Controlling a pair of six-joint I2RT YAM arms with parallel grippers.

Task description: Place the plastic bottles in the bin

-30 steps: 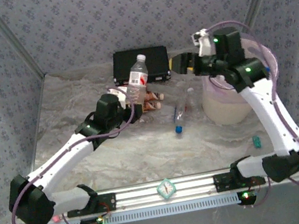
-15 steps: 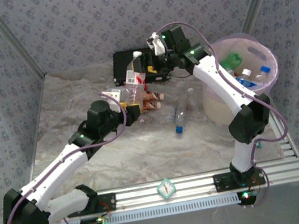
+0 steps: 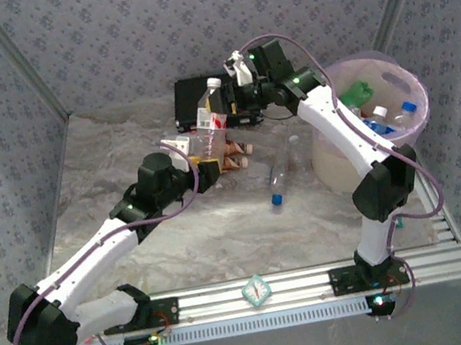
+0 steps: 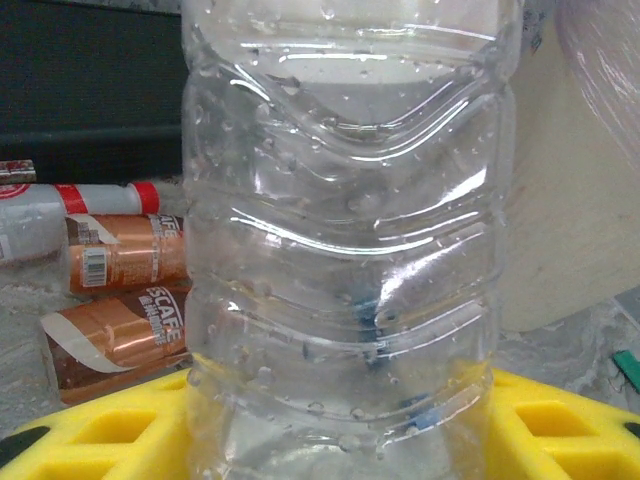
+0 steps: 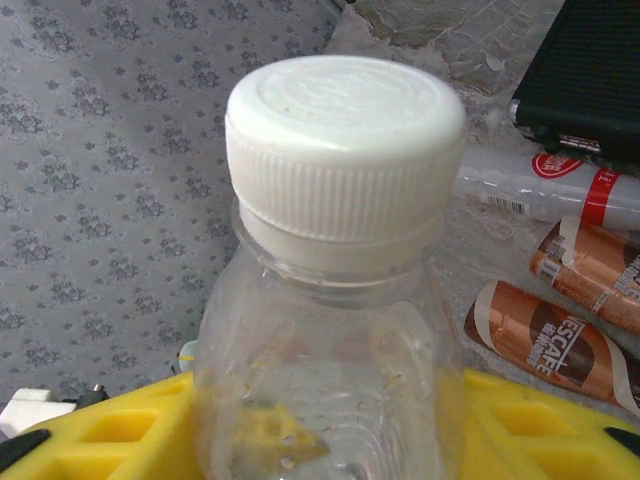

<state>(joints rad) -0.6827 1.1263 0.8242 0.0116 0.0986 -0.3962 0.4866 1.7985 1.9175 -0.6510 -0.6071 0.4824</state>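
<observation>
Clear white-capped bottle, base pinched in my left gripper, right gripper straddling its neck, closure unclear.

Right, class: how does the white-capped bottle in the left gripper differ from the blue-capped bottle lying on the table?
The white-capped bottle is held near upright in the left gripper, off the table; the blue-capped bottle lies on its side, ungripped. The white-capped bottle carries a red label; none is plain on the blue-capped bottle. Both are clear plastic, not yet in the bin.
</observation>
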